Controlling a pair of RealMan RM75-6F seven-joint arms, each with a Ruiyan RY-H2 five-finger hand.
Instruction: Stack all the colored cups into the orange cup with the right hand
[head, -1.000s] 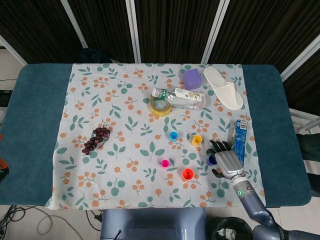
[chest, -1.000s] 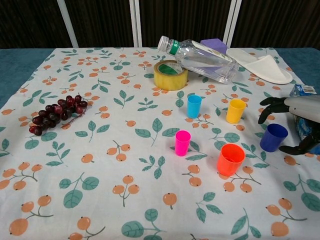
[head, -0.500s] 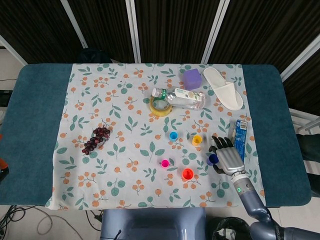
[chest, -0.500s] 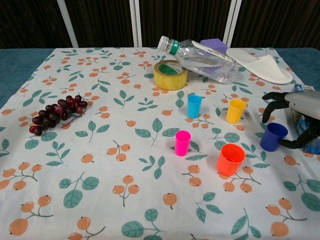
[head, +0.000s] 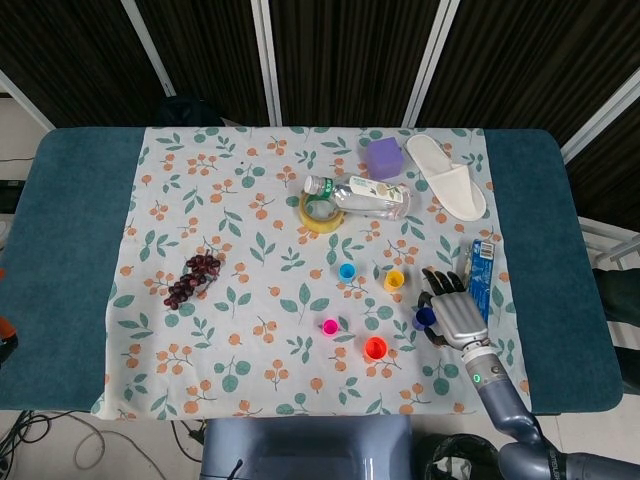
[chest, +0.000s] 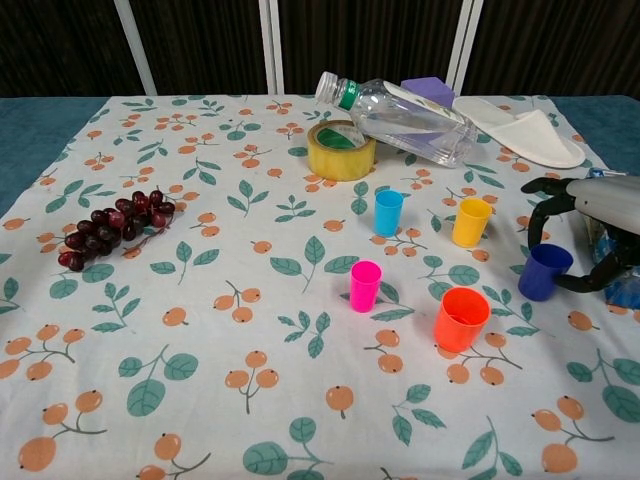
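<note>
The small dark blue plastic cup (chest: 545, 271) stands, tilted a little, near the right edge of the leaf-patterned cloth, and my right hand (chest: 597, 222) is curved around it, fingers (chest: 546, 189) arched over its far side and the thumb low on the near side. From the chest view I cannot quite tell whether I have firm contact yet or only bracket it, though the tilt suggests I do. Just to its left and nearer me sits the wider orange plastic cup (chest: 461, 318), upright and empty, where everything must end up. Beyond it stand the yellow cup (chest: 471, 221), the light blue cup (chest: 388, 212) and the pink cup (chest: 365, 285), each apart from the others. So I judge this the first pick: next I should firm the grip, lift the blue one straight, carry it over the orange rim and lower it squarely in. The blue carton (head: 482, 276) lies close behind my hand on the surface, worth not nudging. My left hand just shows at the left edge of the head view.
</note>
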